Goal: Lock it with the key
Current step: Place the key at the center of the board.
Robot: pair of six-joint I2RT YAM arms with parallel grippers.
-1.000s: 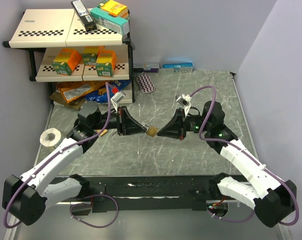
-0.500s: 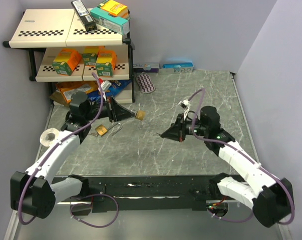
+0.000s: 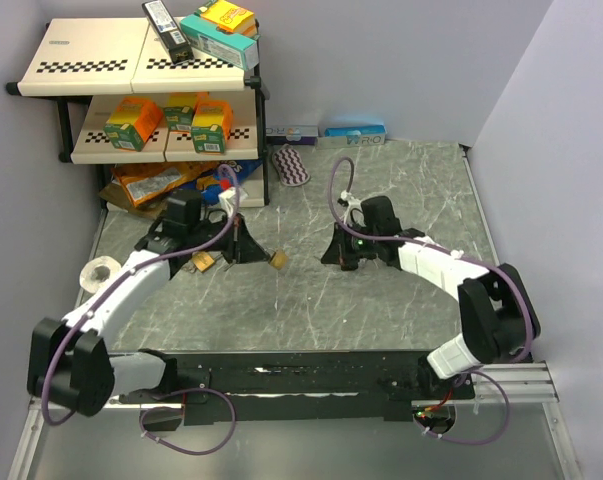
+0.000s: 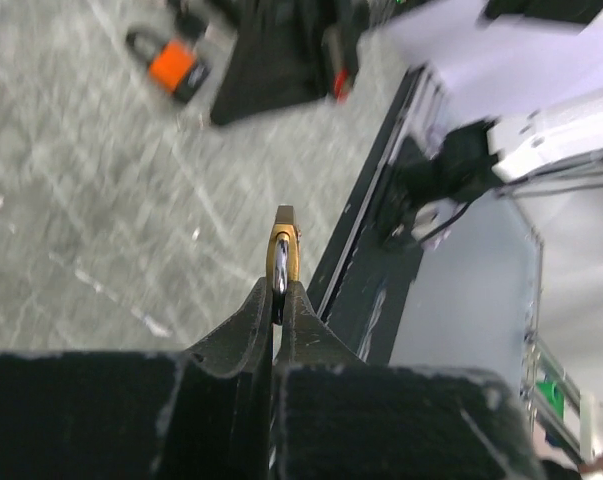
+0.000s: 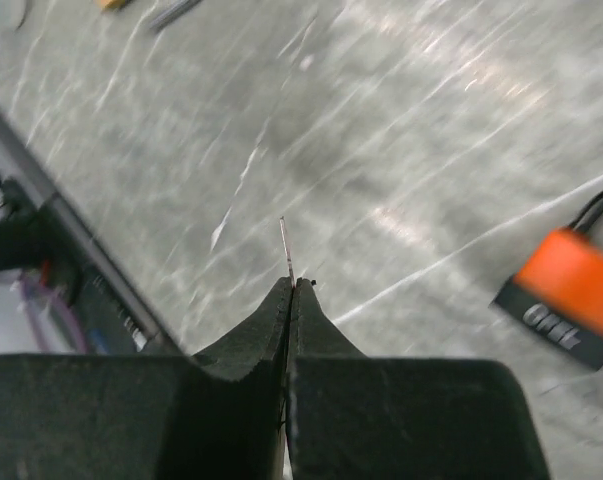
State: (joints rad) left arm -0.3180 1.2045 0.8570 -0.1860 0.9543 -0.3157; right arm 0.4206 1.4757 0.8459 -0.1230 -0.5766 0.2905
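Note:
My left gripper is shut on the shackle of a small brass padlock, whose body sticks out past the fingertips well above the table. In the left wrist view the brass padlock shows edge-on ahead of the left gripper. My right gripper faces it from a short way to the right, shut on a thin key. The key pokes out edge-on from the right gripper. The key and the padlock are apart.
A second brass padlock lies under my left arm. An orange padlock lies beside my right gripper. A tape roll sits at the left. A shelf with boxes and snack bags fills the back left.
A second ago both grippers met at mid-table. They pulled apart; my left gripper swung back then returned with the padlock, and my right gripper moved further back with the key.

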